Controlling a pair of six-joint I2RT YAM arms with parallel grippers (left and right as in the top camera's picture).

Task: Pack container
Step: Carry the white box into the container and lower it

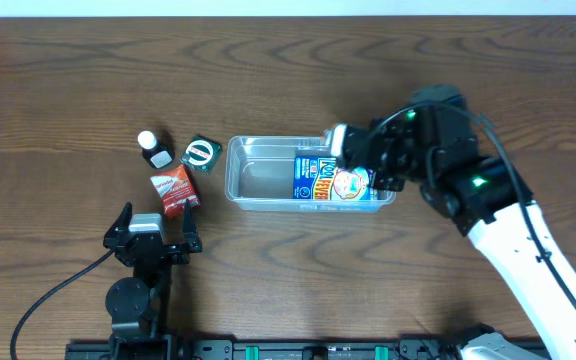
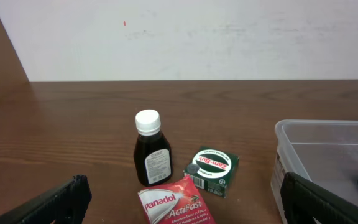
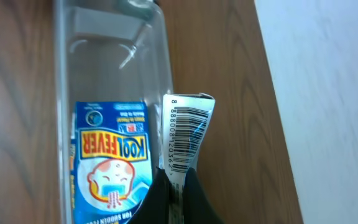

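The container (image 1: 258,172) lies mid-table, with a blue Kool Fever packet (image 1: 333,182) flat in its right half. The right gripper (image 3: 178,190) hangs at the container's far rim, pinched narrow on a sachet (image 3: 186,130). Only the right wrist view shows the sachet's barcode. Left of the container stand a dark bottle (image 2: 152,152), a green Zam-Buk box (image 2: 213,169) and a red Panadol sachet (image 2: 174,204), their labels legible from the left wrist. The left gripper (image 1: 155,232), nearer than these, is spread wide and holds nothing.
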